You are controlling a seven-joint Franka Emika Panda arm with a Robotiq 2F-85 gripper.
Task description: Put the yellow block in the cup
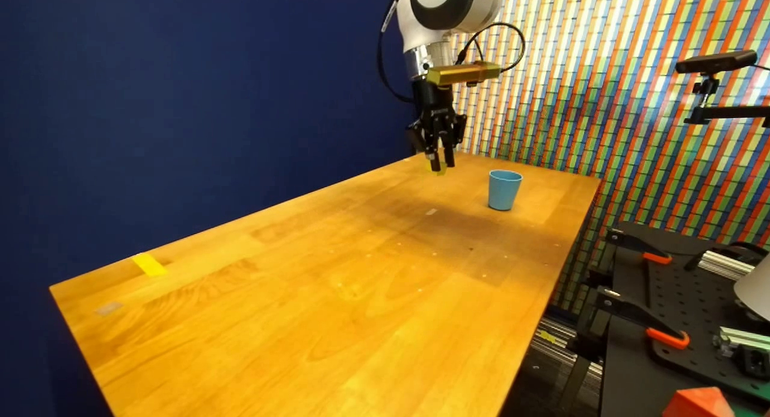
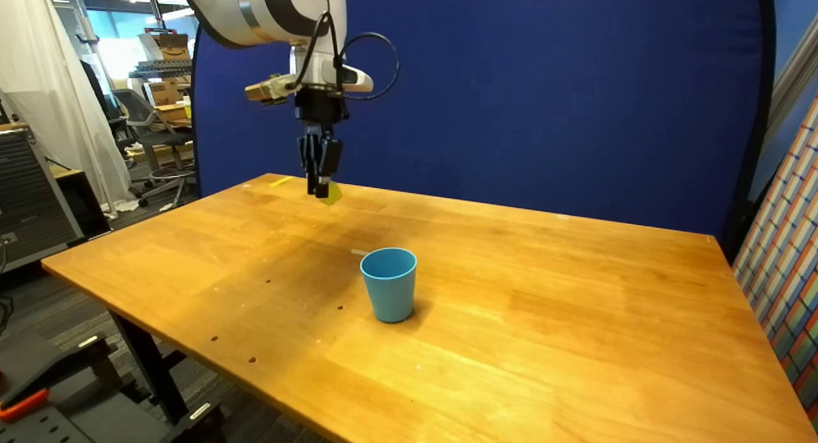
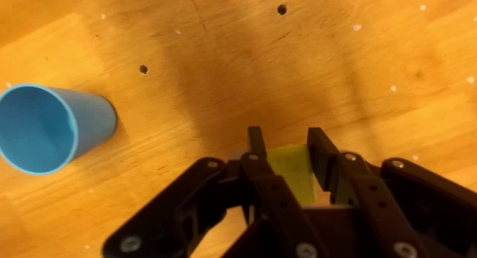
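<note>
The yellow block (image 3: 292, 172) sits between the two black fingers of my gripper (image 3: 285, 139) in the wrist view, with a finger against each side. The gripper is shut on it and holds it in the air above the table. The block also shows at the fingertips in both exterior views (image 1: 442, 169) (image 2: 332, 194), partly hidden by the fingers. The light-blue cup (image 2: 390, 289) stands upright on the table, apart from the gripper. In the wrist view the cup (image 3: 91, 116) is left of the gripper, its open mouth visible and no object seen in it.
The wooden table (image 1: 337, 321) carries a flat yellow tape strip (image 1: 149, 264) near one corner. A blue partition (image 2: 543, 98) rises behind the table. A black side table with orange-tipped clamps (image 1: 668, 339) and a camera on an arm (image 1: 716, 62) stand beside it.
</note>
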